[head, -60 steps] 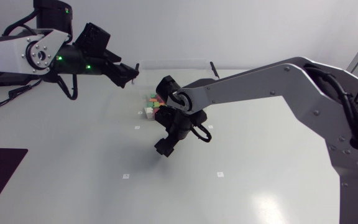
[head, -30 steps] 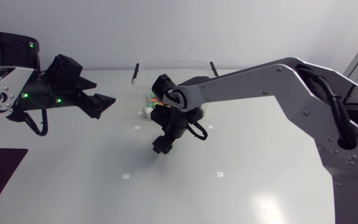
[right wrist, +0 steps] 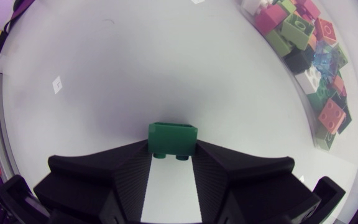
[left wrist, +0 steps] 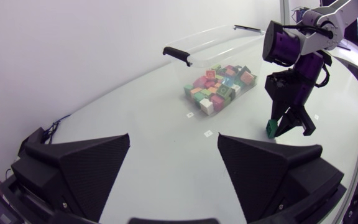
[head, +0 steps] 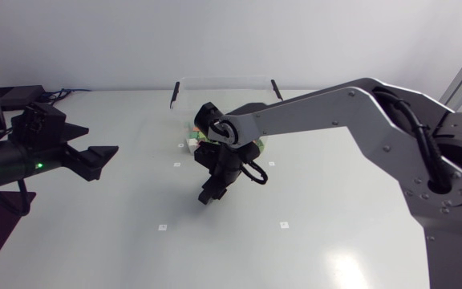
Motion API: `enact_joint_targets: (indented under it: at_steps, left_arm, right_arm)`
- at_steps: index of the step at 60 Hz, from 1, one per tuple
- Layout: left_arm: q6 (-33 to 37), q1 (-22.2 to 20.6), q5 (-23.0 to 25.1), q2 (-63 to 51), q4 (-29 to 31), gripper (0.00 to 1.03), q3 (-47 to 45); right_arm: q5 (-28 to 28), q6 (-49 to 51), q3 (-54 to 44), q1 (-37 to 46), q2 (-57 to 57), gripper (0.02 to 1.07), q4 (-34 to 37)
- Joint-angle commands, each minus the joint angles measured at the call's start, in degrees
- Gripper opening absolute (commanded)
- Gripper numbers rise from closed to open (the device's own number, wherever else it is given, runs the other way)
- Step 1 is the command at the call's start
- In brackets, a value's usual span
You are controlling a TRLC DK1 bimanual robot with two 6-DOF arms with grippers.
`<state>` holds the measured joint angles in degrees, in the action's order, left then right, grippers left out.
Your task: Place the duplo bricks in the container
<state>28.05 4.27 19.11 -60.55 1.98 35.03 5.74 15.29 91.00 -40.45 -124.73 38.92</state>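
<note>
Clearly the right tool (head: 207, 197), low over the table (head: 335, 241), pinches a green brick (right wrist: 173, 138) between its fingertips; the container (head: 223, 79) lies near, just beyond it, while the left tool (head: 101, 162) hangs wide open and empty, well apart

You have your right gripper (right wrist: 172, 153) clamped on a green brick (right wrist: 173, 134) from both sides at its fingertips, low over the white table (right wrist: 135, 68), with the heap of coloured bricks (right wrist: 308, 56) farther ahead, off to one side.

Head overhead, left wrist sidelong, right close, perhaps downward, bricks (left wrist: 219, 87) shared
</note>
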Motion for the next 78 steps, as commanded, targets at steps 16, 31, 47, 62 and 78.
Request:
enact_joint_targets:
  at_steps: [16, 31, 47, 62, 78]
  left_arm:
    - [-6.1, 1.8, -0.1, 12.1, -7.3, 0.98, -10.9]
    - [-10.8, 3.4, -0.1, 18.5, -8.8, 0.98, -15.1]
    - [-17.7, 5.7, -0.1, 25.4, -9.9, 0.99, -18.0]
    - [-20.8, 5.2, -1.6, 35.9, -11.6, 0.99, -22.8]
    - [-23.3, 5.0, -3.5, 45.2, -11.4, 0.99, -26.6]
  right_arm:
    - [-1.3, 0.9, -1.8, 1.0, 10.0, 0.33, 2.9]
    - [-1.4, 0.7, 0.1, 4.2, 16.9, 0.34, 4.9]
    - [-1.8, -1.6, 4.0, 8.3, 21.2, 0.34, 4.2]
    - [-3.6, -4.2, 6.8, 10.8, 24.2, 0.34, -0.4]
    - [-7.2, -5.0, 7.0, 11.6, 24.1, 0.34, -7.6]
